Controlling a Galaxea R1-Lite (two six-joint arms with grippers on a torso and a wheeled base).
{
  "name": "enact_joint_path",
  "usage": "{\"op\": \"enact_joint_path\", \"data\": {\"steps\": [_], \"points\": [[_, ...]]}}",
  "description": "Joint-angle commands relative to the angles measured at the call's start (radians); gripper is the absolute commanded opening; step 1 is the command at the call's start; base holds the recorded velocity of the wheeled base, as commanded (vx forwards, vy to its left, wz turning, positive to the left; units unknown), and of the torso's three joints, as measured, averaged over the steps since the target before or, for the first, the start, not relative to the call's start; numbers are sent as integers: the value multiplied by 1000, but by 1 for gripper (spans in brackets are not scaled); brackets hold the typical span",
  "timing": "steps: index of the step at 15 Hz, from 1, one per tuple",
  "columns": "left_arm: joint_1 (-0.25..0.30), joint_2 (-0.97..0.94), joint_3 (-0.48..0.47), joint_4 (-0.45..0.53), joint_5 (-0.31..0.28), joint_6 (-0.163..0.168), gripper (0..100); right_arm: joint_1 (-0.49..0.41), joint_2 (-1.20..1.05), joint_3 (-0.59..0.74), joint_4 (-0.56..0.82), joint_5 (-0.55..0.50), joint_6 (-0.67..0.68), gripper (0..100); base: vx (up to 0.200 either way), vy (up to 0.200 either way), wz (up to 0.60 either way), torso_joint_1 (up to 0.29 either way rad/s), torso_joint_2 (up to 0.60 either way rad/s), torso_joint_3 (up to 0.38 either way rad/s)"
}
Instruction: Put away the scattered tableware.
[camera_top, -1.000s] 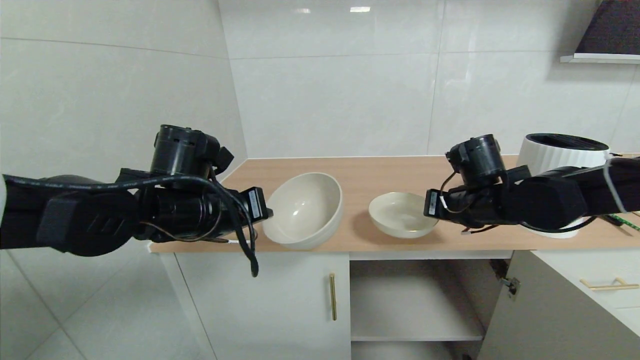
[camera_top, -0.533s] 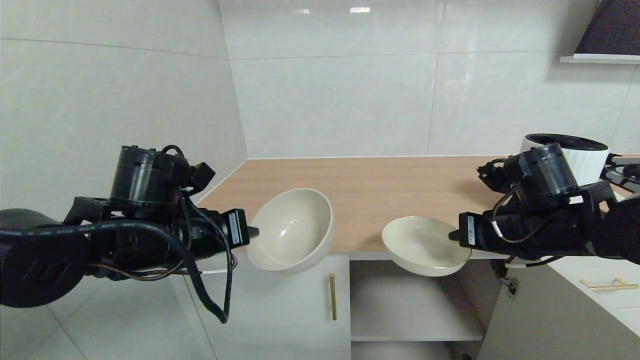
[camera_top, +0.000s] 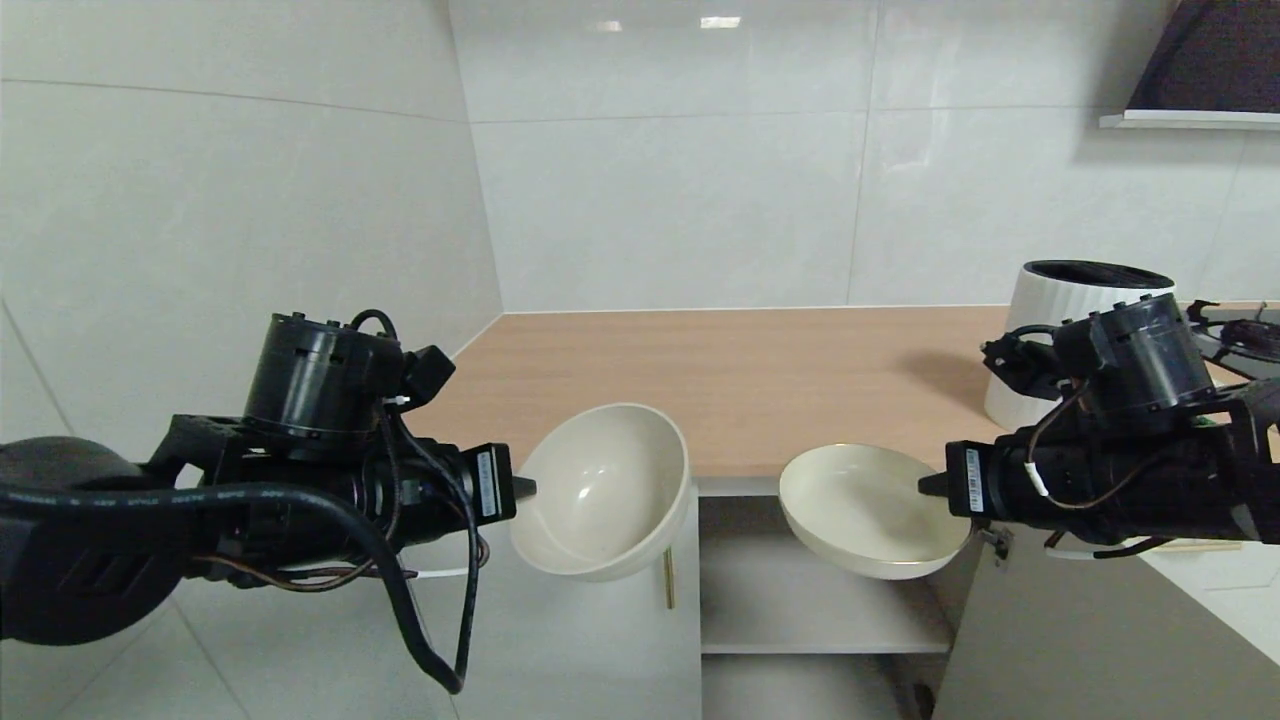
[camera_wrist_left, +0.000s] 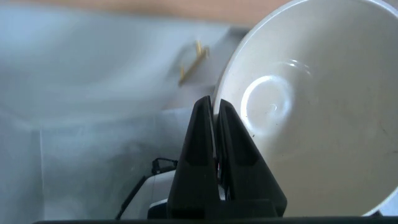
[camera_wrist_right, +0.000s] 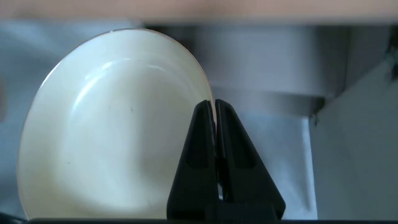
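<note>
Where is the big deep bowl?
Head view, left side: the deep bowl is held by the left pincer, before the counter edge, beside the shallow bowl.

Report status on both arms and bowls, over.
Left gripper shut on deep bowl, right gripper shut on shallow bowl. Both held off the countertop. Shallow bowl before open cabinet; closed door behind deep bowl.
</note>
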Motion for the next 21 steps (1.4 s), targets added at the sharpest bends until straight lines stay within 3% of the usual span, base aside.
{"op": "enact_joint_path", "data": {"steps": [1, 21], "points": [[-1, 14, 0, -1, 1, 0, 0, -2, 29, -1, -2, -2, 0, 0, 0, 0, 0, 0, 0, 0], [-8, 49, -2, -1, 5, 0, 0, -2, 105, -1, -17, -3, 0, 0, 0, 0, 0, -14, 35, 20]]}}
